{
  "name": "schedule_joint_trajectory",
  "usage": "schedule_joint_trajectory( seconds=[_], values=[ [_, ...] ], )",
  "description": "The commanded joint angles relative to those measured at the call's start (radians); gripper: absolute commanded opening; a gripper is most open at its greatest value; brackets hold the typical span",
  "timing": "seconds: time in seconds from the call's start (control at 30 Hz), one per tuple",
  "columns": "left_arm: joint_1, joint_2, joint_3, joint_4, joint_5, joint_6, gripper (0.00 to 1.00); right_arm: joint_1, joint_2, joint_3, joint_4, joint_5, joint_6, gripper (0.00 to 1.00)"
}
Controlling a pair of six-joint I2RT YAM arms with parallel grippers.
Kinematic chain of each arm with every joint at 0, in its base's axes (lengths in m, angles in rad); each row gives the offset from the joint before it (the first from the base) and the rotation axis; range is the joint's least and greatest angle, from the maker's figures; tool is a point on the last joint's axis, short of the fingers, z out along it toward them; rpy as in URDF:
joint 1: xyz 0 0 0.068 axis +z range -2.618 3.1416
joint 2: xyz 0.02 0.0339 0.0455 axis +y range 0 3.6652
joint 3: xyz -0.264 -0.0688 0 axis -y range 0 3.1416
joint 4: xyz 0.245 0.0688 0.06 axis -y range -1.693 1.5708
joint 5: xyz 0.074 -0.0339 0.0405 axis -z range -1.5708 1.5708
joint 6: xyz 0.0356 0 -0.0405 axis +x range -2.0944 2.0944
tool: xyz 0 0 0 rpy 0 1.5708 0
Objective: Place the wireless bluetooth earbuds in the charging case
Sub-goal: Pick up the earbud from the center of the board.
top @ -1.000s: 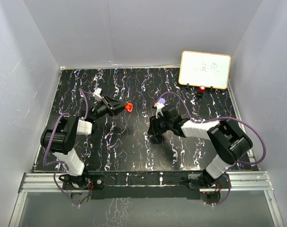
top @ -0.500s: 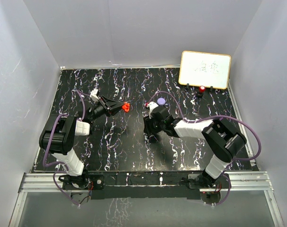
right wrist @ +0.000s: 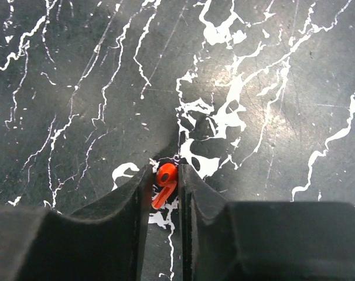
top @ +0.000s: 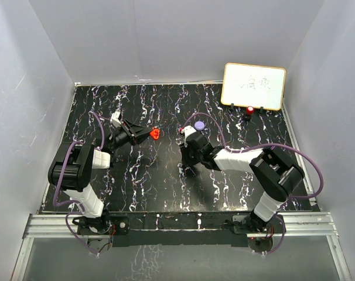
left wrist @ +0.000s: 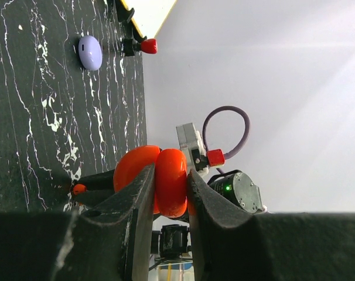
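The red charging case (left wrist: 166, 178) hangs open like a clamshell above the table, and my left gripper (left wrist: 170, 188) is shut on one of its halves. From above, the case (top: 156, 133) shows at the tip of that gripper (top: 149, 133), left of centre. One red earbud (right wrist: 165, 180) lies on the black marbled table between the fingers of my right gripper (right wrist: 164, 186), which is shut on it, stem toward the camera. In the top view the right gripper (top: 188, 168) points down at the table's middle and hides the earbud.
A round lavender case (top: 199, 125) lies closed just behind the right wrist and also shows as the lavender case (left wrist: 89, 52) in the left wrist view. A whiteboard (top: 253, 86) stands at the back right with a small red-topped object (top: 249, 109) in front of it. White walls enclose the table.
The right gripper shifted slightly left, uncovering the lavender case, and its jaws narrowed onto the red earbud. The left gripper carried the red case slightly left.
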Motion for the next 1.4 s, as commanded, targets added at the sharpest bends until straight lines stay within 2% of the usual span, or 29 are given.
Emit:
schedule_joint_trajectory(
  seconds=[0.0,0.2,0.33,0.53,0.67,0.83,1.1,1.23,1.37],
  values=[
    [0.008,-0.054,-0.01,0.067,0.021,-0.006,0.0,0.011,-0.008,0.021,-0.07,0.048,-0.015,0.2],
    [0.01,-0.058,-0.013,0.065,0.021,-0.003,0.0,0.022,-0.012,0.028,-0.081,0.071,-0.016,0.12],
    [0.011,-0.056,-0.014,0.068,0.02,-0.003,0.0,0.034,-0.035,0.047,-0.115,0.148,-0.019,0.09],
    [0.012,-0.051,-0.014,0.073,0.02,-0.006,0.0,0.061,-0.022,0.173,-0.282,0.418,-0.023,0.06],
    [0.022,-0.063,-0.02,0.079,0.021,-0.015,0.0,0.08,0.05,0.273,-0.423,0.593,-0.024,0.06],
    [0.055,-0.119,-0.033,0.045,0.029,-0.007,0.0,0.103,0.179,0.379,-0.57,0.728,0.009,0.06],
    [0.119,-0.244,-0.049,-0.106,0.041,0.065,0.0,0.131,0.298,0.481,-0.682,0.816,0.047,0.06],
    [0.128,-0.254,-0.052,-0.117,0.049,0.069,0.0,0.138,0.326,0.496,-0.694,0.821,0.052,0.06],
    [0.131,-0.244,-0.056,-0.106,0.049,0.065,0.0,0.141,0.341,0.502,-0.702,0.821,0.058,0.13]
  ],
)
